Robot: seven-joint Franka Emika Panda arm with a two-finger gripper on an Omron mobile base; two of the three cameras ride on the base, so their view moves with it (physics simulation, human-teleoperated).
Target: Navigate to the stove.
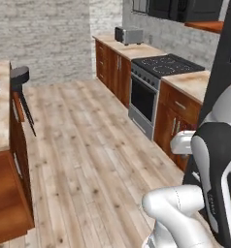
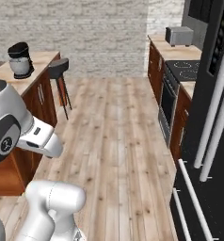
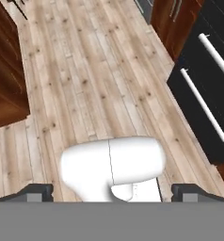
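Stove (image 1: 161, 72) far right along the counter run, set between wooden cabinets (image 1: 178, 114), toaster oven (image 1: 128, 35) beyond. Black fridge (image 2: 205, 141) near right. Gripper (image 3: 112, 190) over wood floor (image 3: 85, 80), fingertips (image 3: 38, 191) wide apart, holding nothing.

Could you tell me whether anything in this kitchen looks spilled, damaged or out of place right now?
Nothing stands out. The stove sits flush between its cabinets, the toaster oven stands upright on the counter, and the wooden floor shows no spill.
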